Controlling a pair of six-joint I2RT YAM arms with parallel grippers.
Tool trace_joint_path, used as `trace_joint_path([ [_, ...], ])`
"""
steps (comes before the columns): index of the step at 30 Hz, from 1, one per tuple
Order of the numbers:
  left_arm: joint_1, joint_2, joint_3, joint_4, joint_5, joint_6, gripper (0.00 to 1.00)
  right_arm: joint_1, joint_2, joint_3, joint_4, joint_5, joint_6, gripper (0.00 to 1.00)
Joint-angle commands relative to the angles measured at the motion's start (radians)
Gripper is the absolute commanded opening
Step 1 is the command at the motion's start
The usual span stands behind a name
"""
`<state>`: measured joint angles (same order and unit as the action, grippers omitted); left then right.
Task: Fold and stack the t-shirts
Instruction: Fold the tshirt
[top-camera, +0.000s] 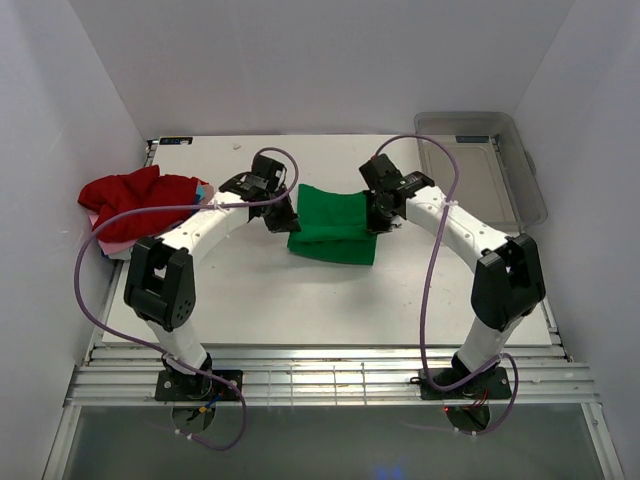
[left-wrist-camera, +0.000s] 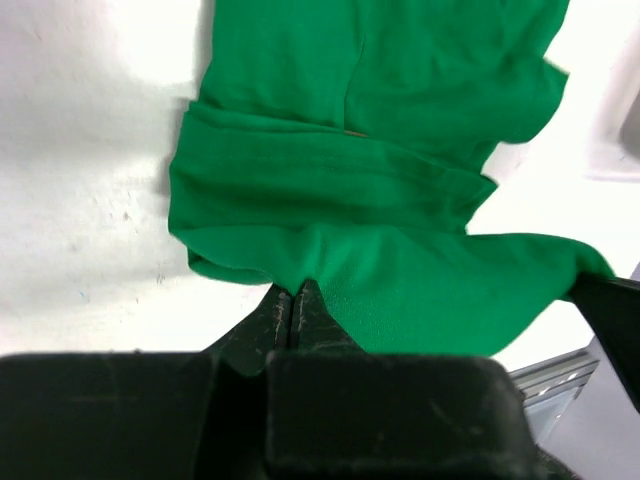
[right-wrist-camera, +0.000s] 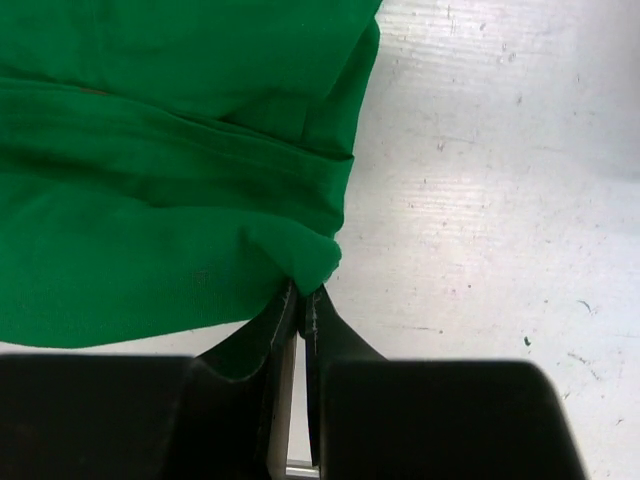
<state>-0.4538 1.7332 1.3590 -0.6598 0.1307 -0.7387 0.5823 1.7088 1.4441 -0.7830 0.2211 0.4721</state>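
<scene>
Several layers of soft, matte knit make up the green t-shirt (top-camera: 333, 233), which lies near the middle of the white table (top-camera: 300, 300) as a roughly rectangular bundle, its folds showing as long parallel ridges and shallow creases. The left gripper (left-wrist-camera: 293, 300) sits at the bundle's left edge. Its black, wedge-shaped fingers are pressed together with a lip of the green cloth caught at their tips, and the fabric bunches into a small pucker there. The right gripper (right-wrist-camera: 303, 298) sits at the opposite edge. Its fingers are likewise drawn in to a narrow slit and nip a rounded corner fold of the same shirt. In both wrist views the table surface is smooth and pale, with fine scratches and dark specks. At the left edge of the table, well apart from the green bundle, the red t-shirt (top-camera: 135, 195) lies crumpled in a loose, irregular heap. It rests on the pink and white t-shirt (top-camera: 112, 243), of which only a pale border shows below and to the left. A clear plastic bin (top-camera: 520, 170), rectangular with rounded corners and a raised rim, stands at the far right corner.
</scene>
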Motion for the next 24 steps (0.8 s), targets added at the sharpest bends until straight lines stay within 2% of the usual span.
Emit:
trace_joint_path([
  [1, 0.049, 0.017, 0.089, 0.014, 0.038, 0.024, 0.00, -0.032, 0.052, 0.113, 0.019, -0.012, -0.061, 0.08],
  [8, 0.092, 0.115, 0.198, 0.020, 0.119, 0.051, 0.00, -0.078, 0.143, 0.257, 0.014, -0.063, -0.095, 0.08],
  [11, 0.090, 0.105, 0.177, 0.028, 0.158, 0.059, 0.00, -0.081, 0.140, 0.265, 0.005, -0.089, -0.101, 0.08],
  [13, 0.090, 0.077, 0.099, 0.035, 0.168, 0.070, 0.00, -0.079, 0.124, 0.233, -0.019, -0.123, -0.099, 0.08],
  [14, 0.090, 0.033, 0.063, 0.043, 0.175, 0.074, 0.00, -0.075, 0.111, 0.208, -0.024, -0.132, -0.096, 0.08],
  [20, 0.083, -0.159, -0.265, 0.052, 0.216, 0.107, 0.00, -0.004, -0.102, -0.175, 0.047, -0.152, -0.023, 0.08],
  [24, 0.049, -0.328, -0.441, 0.046, 0.198, 0.099, 0.00, 0.118, -0.301, -0.367, 0.044, -0.117, 0.069, 0.08],
])
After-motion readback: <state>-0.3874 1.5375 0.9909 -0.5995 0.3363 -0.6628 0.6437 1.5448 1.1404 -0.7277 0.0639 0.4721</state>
